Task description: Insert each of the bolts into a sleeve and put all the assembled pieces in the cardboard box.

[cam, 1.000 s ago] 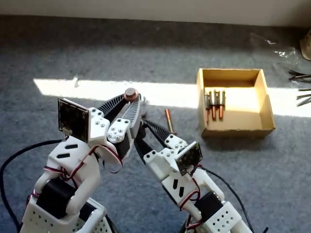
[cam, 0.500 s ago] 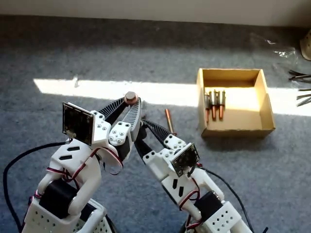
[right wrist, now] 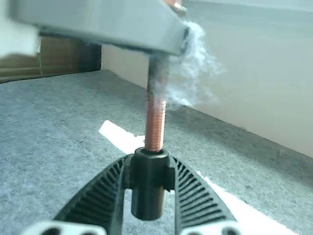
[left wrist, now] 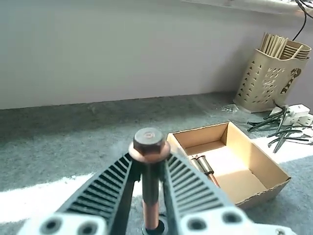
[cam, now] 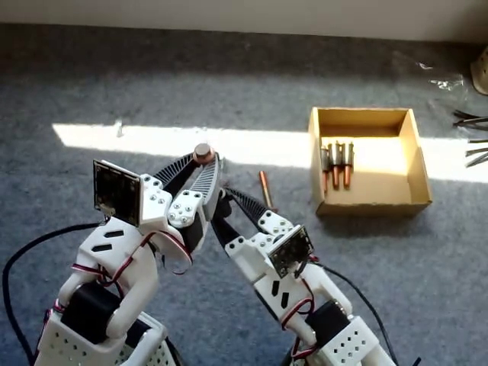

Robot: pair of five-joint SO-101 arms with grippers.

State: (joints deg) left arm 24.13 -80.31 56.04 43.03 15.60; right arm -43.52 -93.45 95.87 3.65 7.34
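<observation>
- No text, number, label or sign can be read in any view;
- the cardboard box (cam: 374,206), at two o'clock in the high view, shows plain brown walls, unprinted.

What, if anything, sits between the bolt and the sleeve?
Nothing visible: the bolt, held by the left tool, meets the mouth of the sleeve in the right tool. A fluff tuft clings higher up.

Left gripper (left wrist: 149,155) clamped just above right gripper (right wrist: 148,170) (likewise clamped).
</observation>
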